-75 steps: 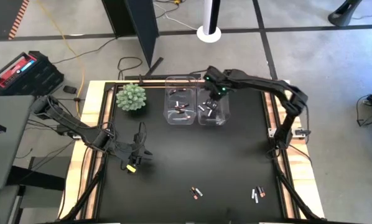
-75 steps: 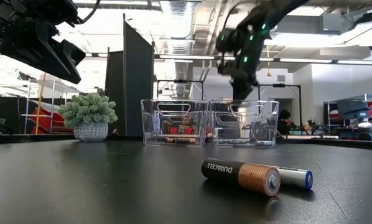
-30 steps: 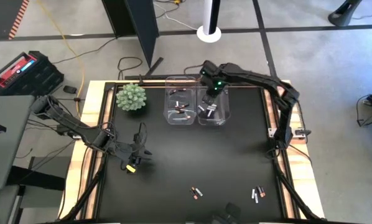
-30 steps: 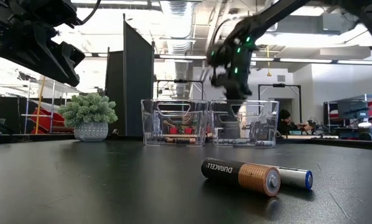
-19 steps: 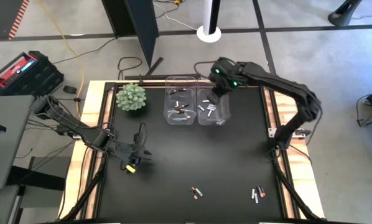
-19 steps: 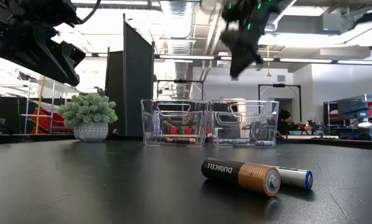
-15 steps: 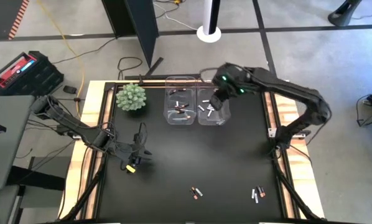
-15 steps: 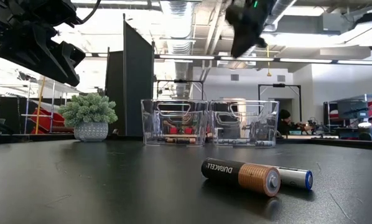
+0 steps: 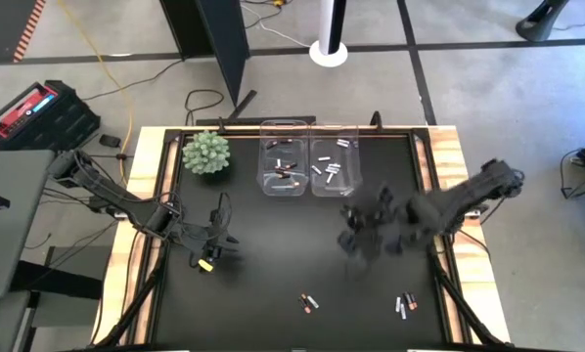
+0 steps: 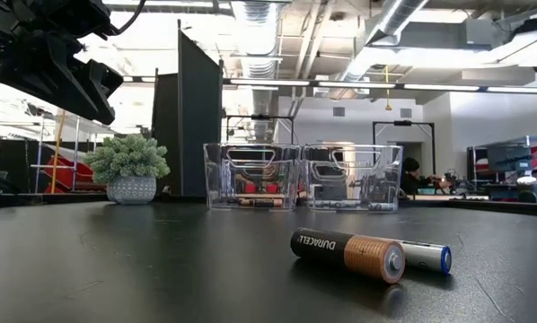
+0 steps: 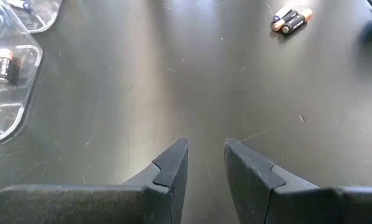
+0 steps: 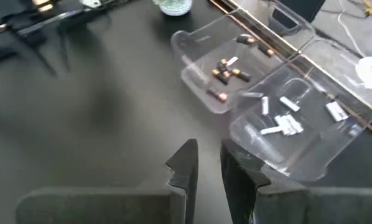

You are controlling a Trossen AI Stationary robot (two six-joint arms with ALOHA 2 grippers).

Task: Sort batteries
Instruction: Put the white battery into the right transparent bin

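A: High view first: we see the right gripper blurred over the bare mat, well clear of the 2 clear bins. Half a second ago it hung at the right bin; a second ago it was down inside it.

B: Agreed, and in the low view we find it gone from above the bins. Its fingers?

A: From its wrist view we see a narrow gap between the 2 fingers, with nothing in it. Ajar and empty, we would say.

B: Where do the batteries lie from that claw?

A: Behind it, toward the far edge, white cells lie in the right bin and dark copper-ended cells in the left bin. Nearer the front edge, we count a small cluster of loose batteries just beyond the claw to its right, and three to its left, both on the mat.

B: And the left gripper?

A: We see it over the mat's left side, where it was 2.5 seconds ago, far from the bins. Its fingers stand slightly apart, holding nothing. The potted plant sits beyond it at the far left corner.
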